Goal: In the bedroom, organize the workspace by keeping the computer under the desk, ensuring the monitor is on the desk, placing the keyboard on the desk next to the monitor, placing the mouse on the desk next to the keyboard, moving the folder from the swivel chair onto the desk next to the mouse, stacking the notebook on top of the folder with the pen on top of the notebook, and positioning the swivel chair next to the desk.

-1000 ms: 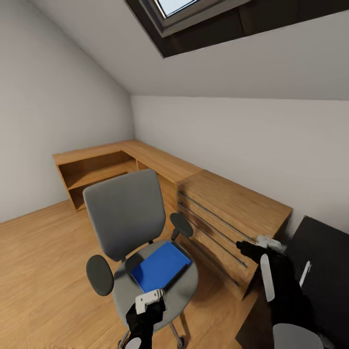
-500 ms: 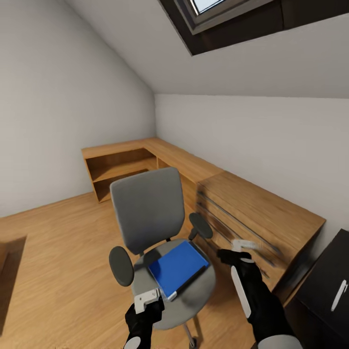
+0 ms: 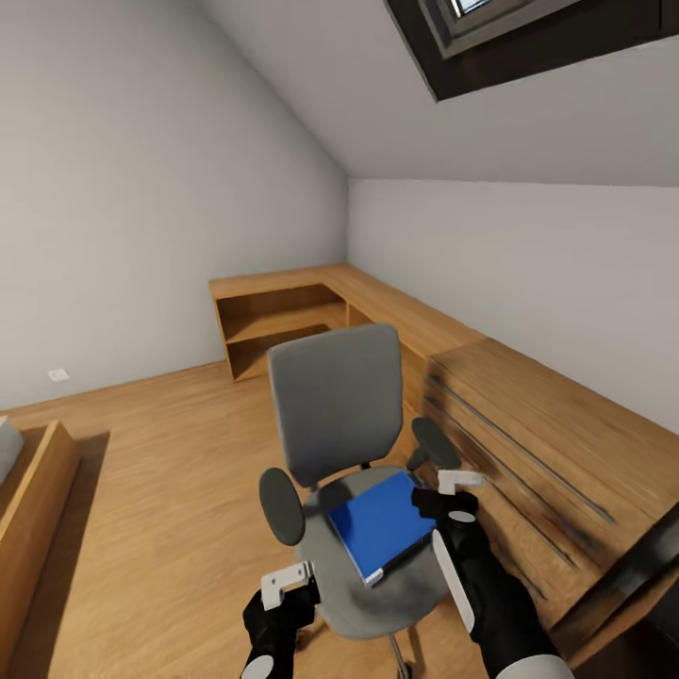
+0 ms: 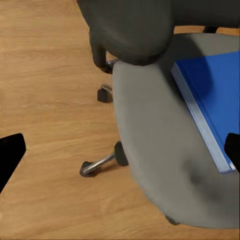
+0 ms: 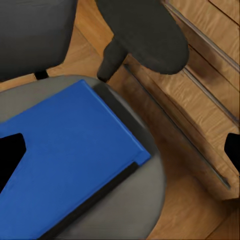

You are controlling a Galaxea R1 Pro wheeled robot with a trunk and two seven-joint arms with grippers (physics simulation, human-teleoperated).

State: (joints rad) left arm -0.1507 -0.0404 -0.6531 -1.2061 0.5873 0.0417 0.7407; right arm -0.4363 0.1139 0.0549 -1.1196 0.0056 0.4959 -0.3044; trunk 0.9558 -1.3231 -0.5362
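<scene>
Seen from above by head camera; close up by both wrist cameras, sharing swivel chair [image 3: 363,490] and folder [image 3: 382,523].

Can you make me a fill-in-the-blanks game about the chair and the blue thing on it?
1. The blue folder lies on the swivel chair's ____.
2. The chair's backrest is coloured ____.
3. The floor is made of ____.
4. The right hand hovers near the chair's right ____.

Answers: seat; grey; wood; armrest

Matt grey cloth swivel chair [image 3: 344,415], smooth blue folder [image 3: 382,523], grained wooden floor [image 3: 160,471]
</scene>
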